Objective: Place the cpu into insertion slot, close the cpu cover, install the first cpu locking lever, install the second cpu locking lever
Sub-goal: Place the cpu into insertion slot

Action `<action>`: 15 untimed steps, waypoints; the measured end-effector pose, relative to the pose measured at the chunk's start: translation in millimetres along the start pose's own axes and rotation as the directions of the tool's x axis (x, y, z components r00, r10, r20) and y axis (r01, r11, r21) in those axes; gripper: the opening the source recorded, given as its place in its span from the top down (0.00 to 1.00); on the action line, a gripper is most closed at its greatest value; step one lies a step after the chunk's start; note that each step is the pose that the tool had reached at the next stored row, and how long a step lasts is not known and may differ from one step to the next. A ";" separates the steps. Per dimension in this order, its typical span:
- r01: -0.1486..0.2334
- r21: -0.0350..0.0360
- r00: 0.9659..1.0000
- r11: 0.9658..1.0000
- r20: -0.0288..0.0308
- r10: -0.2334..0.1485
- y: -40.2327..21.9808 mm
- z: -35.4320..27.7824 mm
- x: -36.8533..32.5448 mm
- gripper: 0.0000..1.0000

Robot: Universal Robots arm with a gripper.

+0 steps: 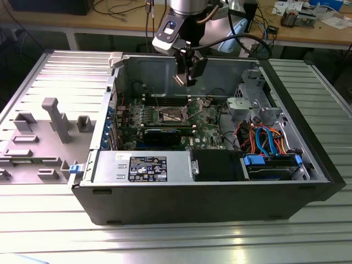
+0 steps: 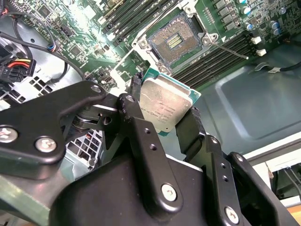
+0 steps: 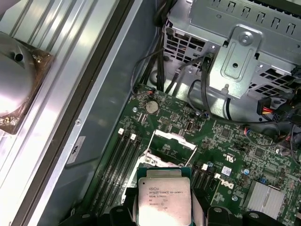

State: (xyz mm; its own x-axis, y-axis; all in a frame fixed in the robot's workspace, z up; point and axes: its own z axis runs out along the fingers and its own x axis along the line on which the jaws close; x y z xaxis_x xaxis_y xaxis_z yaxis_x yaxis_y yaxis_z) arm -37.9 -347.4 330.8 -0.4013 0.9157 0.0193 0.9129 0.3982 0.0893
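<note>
Presently the cpu [image 2: 164, 106] is pinched by opposite edges between the fingers [image 2: 189, 126] of the gripper [image 1: 185, 78], hanging well above the open insertion slot [image 2: 175, 41] on the motherboard [image 2: 70, 47]. Hazards: the cpu appears tilted against the slot, so a skewed seating could bend the contacts; a slack pinch would drop it.

The cpu [image 2: 164, 106] partly hidden; fingers [image 2: 188, 129] cover its edges.
</note>
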 end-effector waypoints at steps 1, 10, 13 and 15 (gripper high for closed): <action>-0.001 0.000 1.000 1.000 0.000 0.001 0.0 0.0 0.0 0.45; -0.018 0.000 1.000 1.000 0.002 0.018 0.0 0.4 0.0 0.45; -0.023 0.000 1.000 1.000 0.002 0.023 0.0 0.5 0.0 0.45; -0.029 -0.001 1.000 1.000 0.003 0.029 -0.1 0.6 0.0 0.45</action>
State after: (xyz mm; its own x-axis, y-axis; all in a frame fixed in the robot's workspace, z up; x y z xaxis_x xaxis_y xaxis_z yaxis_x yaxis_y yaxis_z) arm -37.9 -347.4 330.2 -0.3740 0.9272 0.0193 0.9243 0.3710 0.0893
